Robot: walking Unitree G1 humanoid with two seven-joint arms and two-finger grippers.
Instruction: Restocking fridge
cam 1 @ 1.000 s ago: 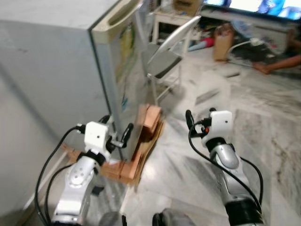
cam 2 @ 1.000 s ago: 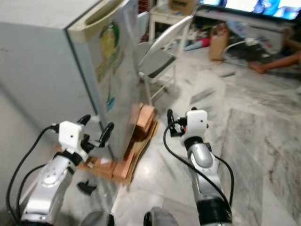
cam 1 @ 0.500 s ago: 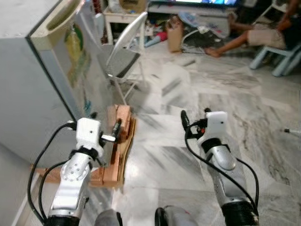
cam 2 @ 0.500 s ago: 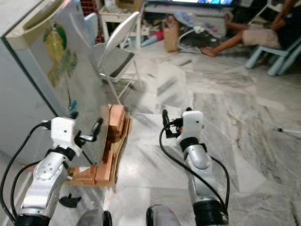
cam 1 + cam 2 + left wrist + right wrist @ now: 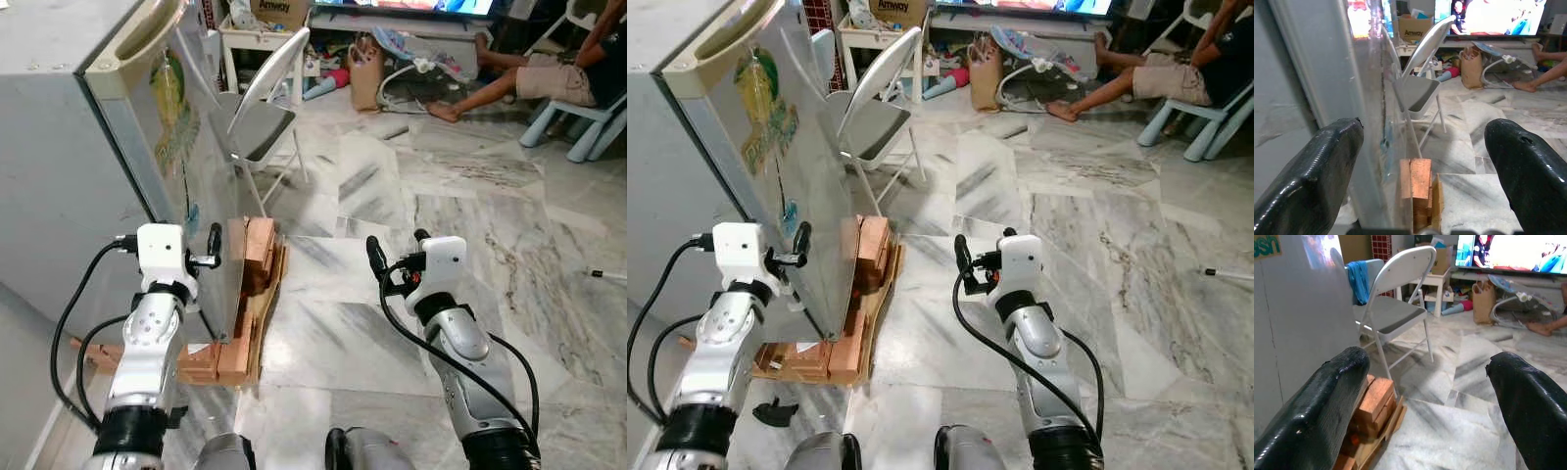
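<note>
Your fridge (image 5: pixel 69 147) stands on wooden blocks (image 5: pixel 250 284) on the marble floor (image 5: pixel 392 186), folding chair (image 5: pixel 260 113) behind; left hand (image 5: pixel 201 257) and right hand (image 5: pixel 394 257) both open, empty.

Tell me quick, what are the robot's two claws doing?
Left gripper: open, holding nothing, right by the fridge door edge.
Right gripper: open, holding nothing, above the marble floor.
</note>
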